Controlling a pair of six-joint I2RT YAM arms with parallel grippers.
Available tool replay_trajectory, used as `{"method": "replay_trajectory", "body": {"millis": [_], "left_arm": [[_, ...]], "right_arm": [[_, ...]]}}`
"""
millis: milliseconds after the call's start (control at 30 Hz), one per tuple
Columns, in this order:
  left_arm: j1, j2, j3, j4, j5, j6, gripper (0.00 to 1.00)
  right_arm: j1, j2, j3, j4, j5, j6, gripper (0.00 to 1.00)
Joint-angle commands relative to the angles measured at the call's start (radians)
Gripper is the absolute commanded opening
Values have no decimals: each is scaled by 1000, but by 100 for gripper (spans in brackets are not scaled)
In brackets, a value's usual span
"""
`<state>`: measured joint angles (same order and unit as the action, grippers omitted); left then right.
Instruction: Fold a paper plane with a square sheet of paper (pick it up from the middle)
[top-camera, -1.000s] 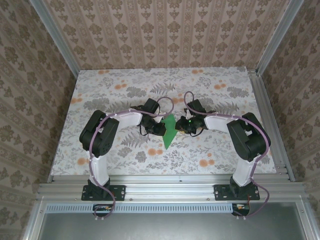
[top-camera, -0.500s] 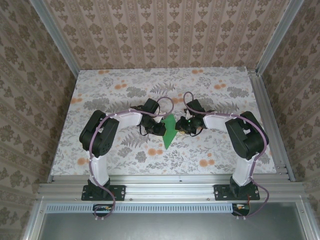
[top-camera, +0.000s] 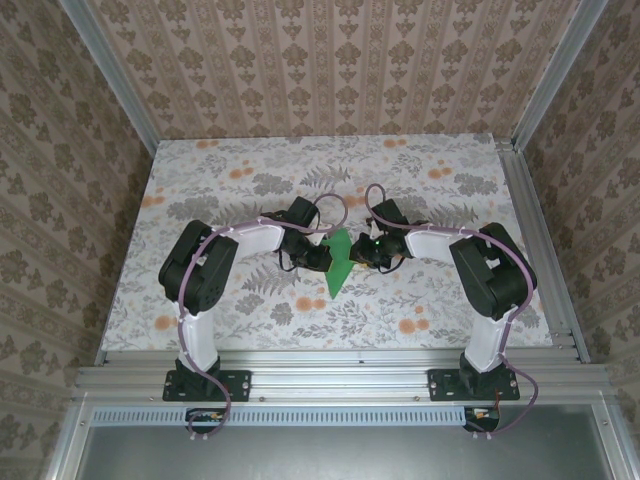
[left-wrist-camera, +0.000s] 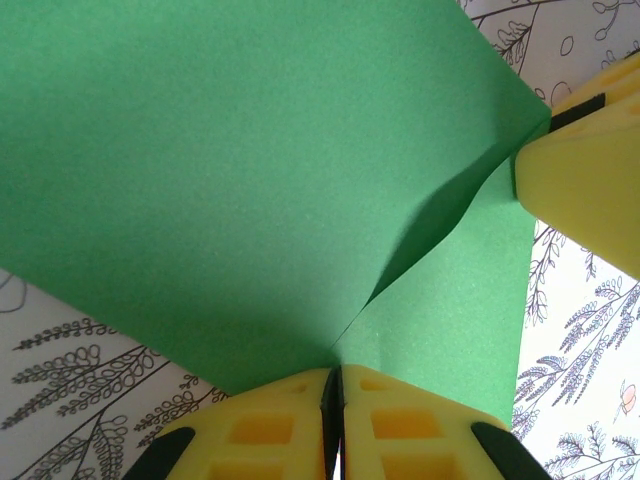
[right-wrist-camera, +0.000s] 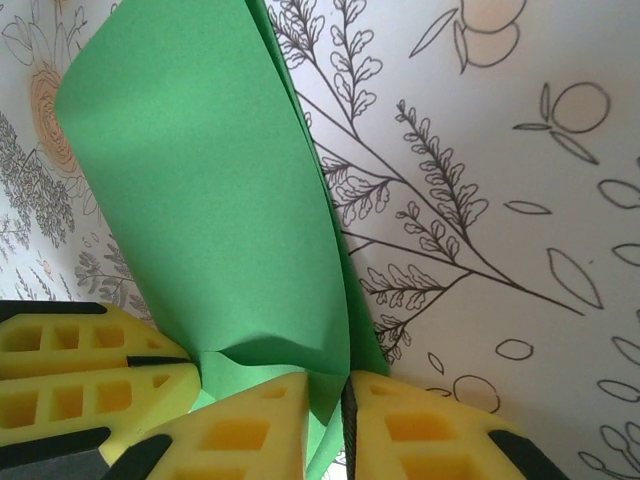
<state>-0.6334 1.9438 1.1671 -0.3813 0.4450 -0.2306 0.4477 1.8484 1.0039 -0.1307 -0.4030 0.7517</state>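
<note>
folded paper plane (top-camera: 338, 266), left gripper (left-wrist-camera: 334, 385) closed on one edge, right gripper (right-wrist-camera: 345, 395) part open around the other side

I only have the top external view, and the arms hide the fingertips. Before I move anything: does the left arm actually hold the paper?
Observer: Yes. In the left wrist view the left gripper has its jaws shut on the green paper, where a crease meets the edge.
Operator: And the right?
Observer: The right gripper isn't pinching yet, with paper between its part-open jaws.
Operator: Is the paper flat?
Observer: No. It curves, with a small buckle beside the right jaws.
</note>
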Motion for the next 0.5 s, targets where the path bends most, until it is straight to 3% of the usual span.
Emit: {"method": "replay_trajectory", "body": {"millis": [0,467], "left_arm": [[-3,100,-73,-97,-129,32,12],[-2,101,-69,-105,-126,36,12]], "right_arm": [[16,-32,16,-4,8,1,18],[72,-36,68,-94,95,-39,11]]}}
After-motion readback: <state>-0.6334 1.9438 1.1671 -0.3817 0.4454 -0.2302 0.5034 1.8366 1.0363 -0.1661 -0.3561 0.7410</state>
